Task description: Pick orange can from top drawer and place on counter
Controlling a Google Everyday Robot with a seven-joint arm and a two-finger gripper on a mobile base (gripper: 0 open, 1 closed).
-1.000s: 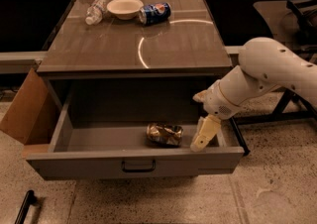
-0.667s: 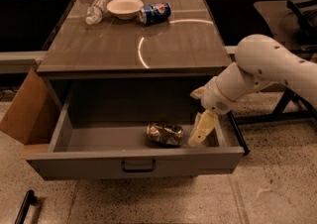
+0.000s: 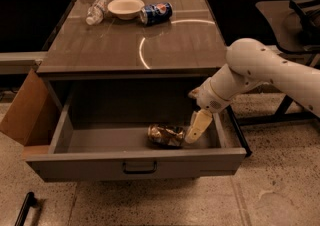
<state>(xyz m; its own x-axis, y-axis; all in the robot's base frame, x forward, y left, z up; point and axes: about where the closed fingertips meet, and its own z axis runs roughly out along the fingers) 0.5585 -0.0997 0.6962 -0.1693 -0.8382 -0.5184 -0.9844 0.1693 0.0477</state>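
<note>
The orange can [image 3: 166,135], crumpled and golden with brown patches, lies on its side on the floor of the open top drawer [image 3: 135,162], right of centre near the front panel. My gripper [image 3: 195,129] hangs from the white arm [image 3: 260,67] down into the drawer's right part. Its cream tip is right beside the can's right end. I cannot see whether it touches the can. The counter [image 3: 115,45] is the glossy grey-brown top above the drawer, with a curved light reflection.
At the back of the counter lie a blue soda can [image 3: 155,13], a white bowl [image 3: 125,6] and a clear plastic bottle [image 3: 96,10]. A cardboard flap [image 3: 25,110] stands at the drawer's left side. A black chair [image 3: 302,5] is at the far right.
My gripper has moved left inside the drawer, closing the gap to the orange can's right end. The can has not moved.
</note>
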